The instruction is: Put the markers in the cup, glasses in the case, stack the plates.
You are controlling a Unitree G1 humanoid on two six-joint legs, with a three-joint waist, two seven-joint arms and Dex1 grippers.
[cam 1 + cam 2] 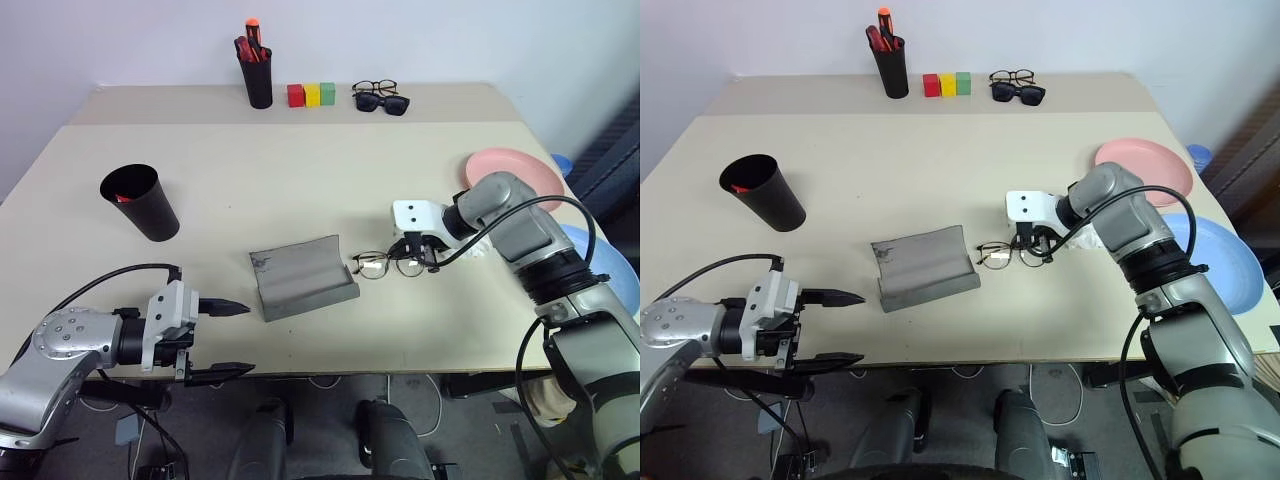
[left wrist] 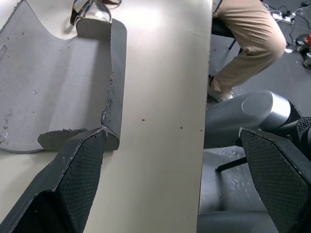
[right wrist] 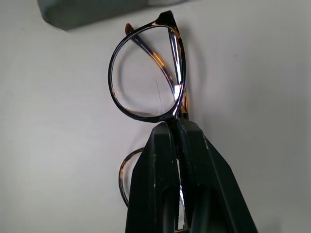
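Glasses [image 1: 388, 264] lie on table [image 1: 300, 180] just right of open case [image 1: 302, 277], long axis running left-right. Right gripper [image 1: 420, 250] jaws clamped on bridge. Left gripper [image 1: 225, 340] jaws wide, nr front edge.
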